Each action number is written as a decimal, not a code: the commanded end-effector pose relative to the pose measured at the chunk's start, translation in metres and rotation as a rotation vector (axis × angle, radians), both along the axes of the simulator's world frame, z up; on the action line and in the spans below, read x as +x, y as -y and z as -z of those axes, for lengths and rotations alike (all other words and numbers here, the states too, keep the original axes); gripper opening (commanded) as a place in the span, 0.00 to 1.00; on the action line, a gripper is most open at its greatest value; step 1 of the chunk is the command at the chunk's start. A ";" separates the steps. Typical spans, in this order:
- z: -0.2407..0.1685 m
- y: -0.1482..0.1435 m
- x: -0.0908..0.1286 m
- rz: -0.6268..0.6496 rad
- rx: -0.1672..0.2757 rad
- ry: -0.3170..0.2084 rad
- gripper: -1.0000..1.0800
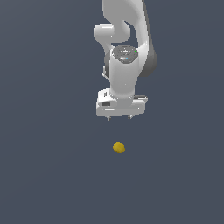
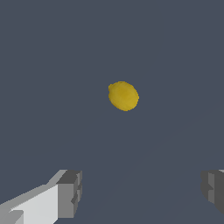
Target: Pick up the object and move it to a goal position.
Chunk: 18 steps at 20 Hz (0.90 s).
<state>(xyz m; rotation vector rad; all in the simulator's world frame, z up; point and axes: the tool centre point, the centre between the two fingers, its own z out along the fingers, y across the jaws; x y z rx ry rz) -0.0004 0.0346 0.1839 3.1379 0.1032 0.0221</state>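
On grey floor, lemon (image 1: 118,147) lies below spread jaws.

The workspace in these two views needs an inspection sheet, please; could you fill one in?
Surface: plain dark grey-blue floor, no marks.
Job's things: small yellow lemon-like object lying on the floor, untouched; no goal marker seen.
Clutter: nothing seen.
Grippers: white gripper above the object, apart from it; in the wrist view its fingers stand wide apart, holding nothing.
Cables: nothing seen.
Surroundings: nothing seen beyond the arm.
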 end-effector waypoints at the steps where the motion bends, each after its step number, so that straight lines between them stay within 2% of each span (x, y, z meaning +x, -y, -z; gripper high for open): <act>1: 0.005 0.000 0.005 -0.006 0.000 -0.002 0.96; 18: 0.082 -0.002 0.067 -0.087 -0.001 -0.012 0.96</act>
